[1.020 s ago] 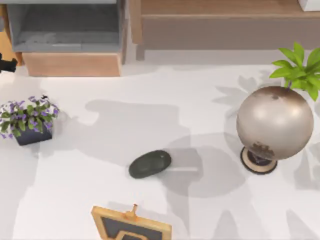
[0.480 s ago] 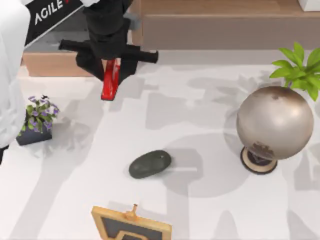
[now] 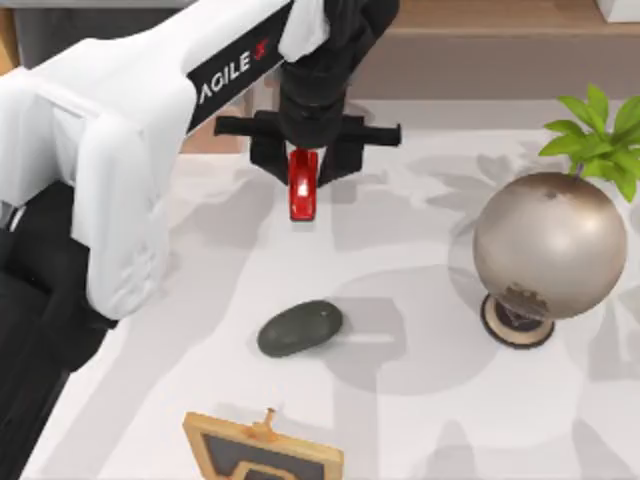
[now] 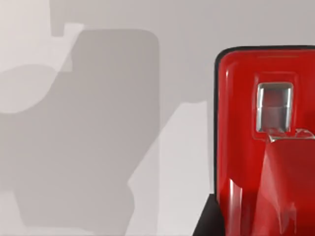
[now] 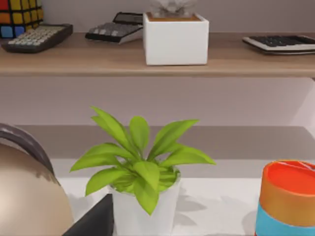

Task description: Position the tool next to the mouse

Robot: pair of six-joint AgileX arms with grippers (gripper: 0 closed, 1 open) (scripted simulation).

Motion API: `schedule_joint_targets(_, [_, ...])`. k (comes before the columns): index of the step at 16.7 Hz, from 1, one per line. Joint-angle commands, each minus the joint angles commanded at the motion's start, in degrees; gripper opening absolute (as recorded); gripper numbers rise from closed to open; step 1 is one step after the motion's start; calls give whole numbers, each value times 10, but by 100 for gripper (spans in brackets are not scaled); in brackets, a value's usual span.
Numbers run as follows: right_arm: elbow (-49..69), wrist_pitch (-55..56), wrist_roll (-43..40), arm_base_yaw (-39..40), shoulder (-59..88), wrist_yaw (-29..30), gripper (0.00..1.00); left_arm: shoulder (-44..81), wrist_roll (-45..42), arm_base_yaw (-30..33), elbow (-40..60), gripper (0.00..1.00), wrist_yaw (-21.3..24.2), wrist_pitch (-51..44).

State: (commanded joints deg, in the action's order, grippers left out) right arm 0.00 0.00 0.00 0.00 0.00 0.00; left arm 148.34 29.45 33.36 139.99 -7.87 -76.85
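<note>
My left gripper [image 3: 303, 175] hangs over the back middle of the table, shut on the tool [image 3: 303, 188], a narrow bright red object pointing toward the table's front. In the left wrist view the tool [image 4: 266, 147] is glossy red with a small metal inset, above the white tabletop. The mouse [image 3: 300, 327], dark grey-green and oval, lies on the table in front of the gripper, well apart from the tool. My white left arm [image 3: 150, 130] reaches in from the left.
A large metallic sphere on a stand [image 3: 548, 247] sits at the right, with a green plant [image 3: 600, 135] behind it. A wooden frame [image 3: 262, 452] stands at the front edge. The right wrist view faces the plant [image 5: 142, 172], a shelf [image 5: 157, 59] and an orange-blue cup [image 5: 288, 199].
My left arm came into view and carried the red tool rightward and toward the front, from the back left to above the back middle. The mouse has not moved.
</note>
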Motion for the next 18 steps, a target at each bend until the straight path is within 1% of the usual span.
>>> schedule_joint_targets(7, [0,0,0,0,0,0,100,-2,-1,-1,-2,0,1,1])
schedule_joint_targets(18, [0,0,0,0,0,0,100,-15,-1,16,-14,0,2,22])
